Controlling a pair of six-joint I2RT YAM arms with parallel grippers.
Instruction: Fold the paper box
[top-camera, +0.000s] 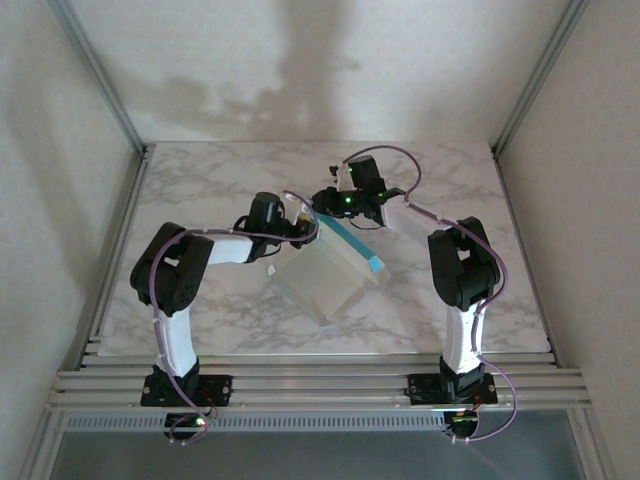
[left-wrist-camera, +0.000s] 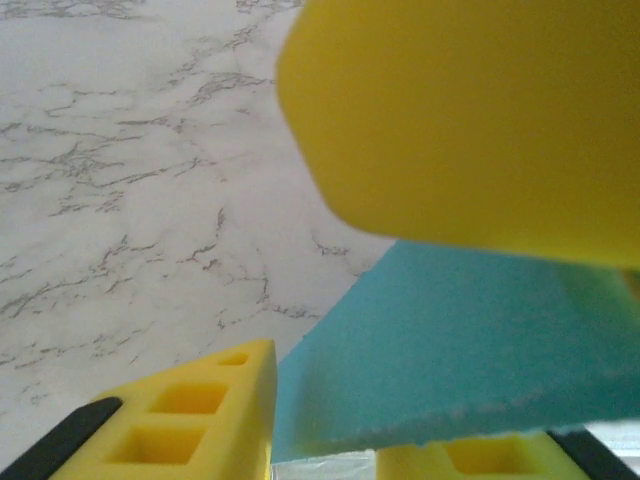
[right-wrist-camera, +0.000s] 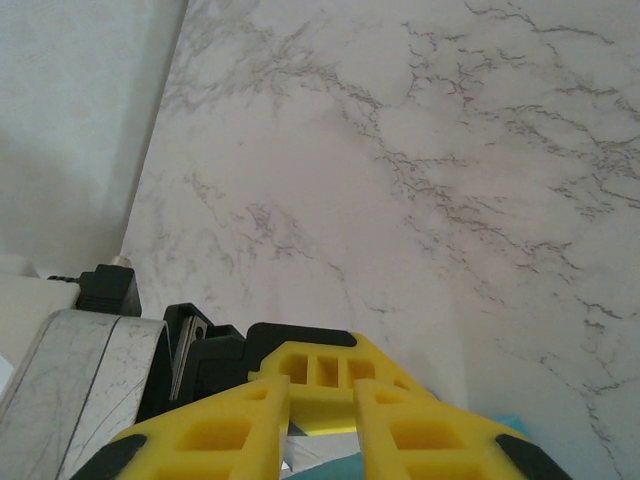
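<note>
Paper box (top-camera: 330, 285) near the middle of the marble tabletop (top-camera: 200, 190), its turquoise flap (left-wrist-camera: 470, 340) raised at the far corner between the parted, unclamped fingers of the left gripper (top-camera: 305, 230), seemingly for creasing, right gripper (right-wrist-camera: 322, 390) crowding just beside, nearly closed, grasp impossible to tell; bare marble all round, every edge well apart.

Scanning for anything to read, and nothing comes up: no words, labels, brand marks or numbers can be made out. The paper box (top-camera: 330, 285) shows plain pale and turquoise card, and the tabletop (top-camera: 200, 190) shows only marble veining.
</note>
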